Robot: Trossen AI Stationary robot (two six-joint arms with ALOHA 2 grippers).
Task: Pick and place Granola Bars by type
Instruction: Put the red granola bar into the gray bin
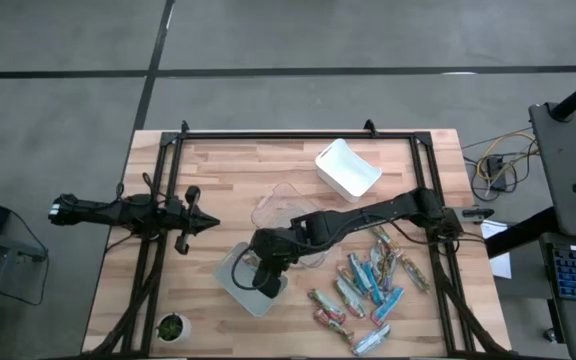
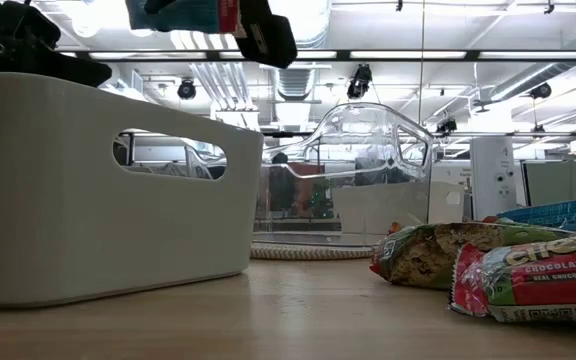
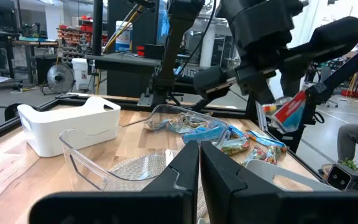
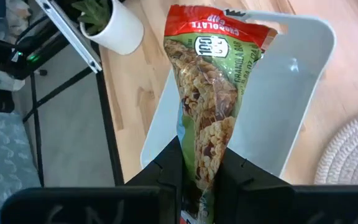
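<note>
My right gripper (image 4: 205, 168) is shut on a granola bar (image 4: 207, 87) in a red and green wrapper and hovers over the near white bin (image 1: 238, 290). Seen from the left wrist, that bar (image 3: 288, 112) hangs under the right gripper. The other granola bars (image 1: 368, 285) lie in a loose pile on the table's near right part; blue, red and greenish-brown wrappers show. Two of them (image 2: 528, 280) lie flat close to the low camera. My left gripper (image 1: 211, 224) waits, shut, near the table's left edge, touching nothing. My right gripper pinches the granola bar by one end (image 4: 205, 152) between its two fingers, which come at it from above. The rest of the bar reaches out past the fingertips along them. The bar is lifted clear and hangs tilted over the near white bin's opening.
A clear bin (image 1: 286, 205) stands at the table's middle, on a round woven mat (image 3: 142, 168). A second white bin (image 1: 348, 168) sits toward the far edge. A small potted plant (image 1: 172, 328) stands at the near left corner. Black frame rails (image 1: 298, 135) run along the table's edges.
</note>
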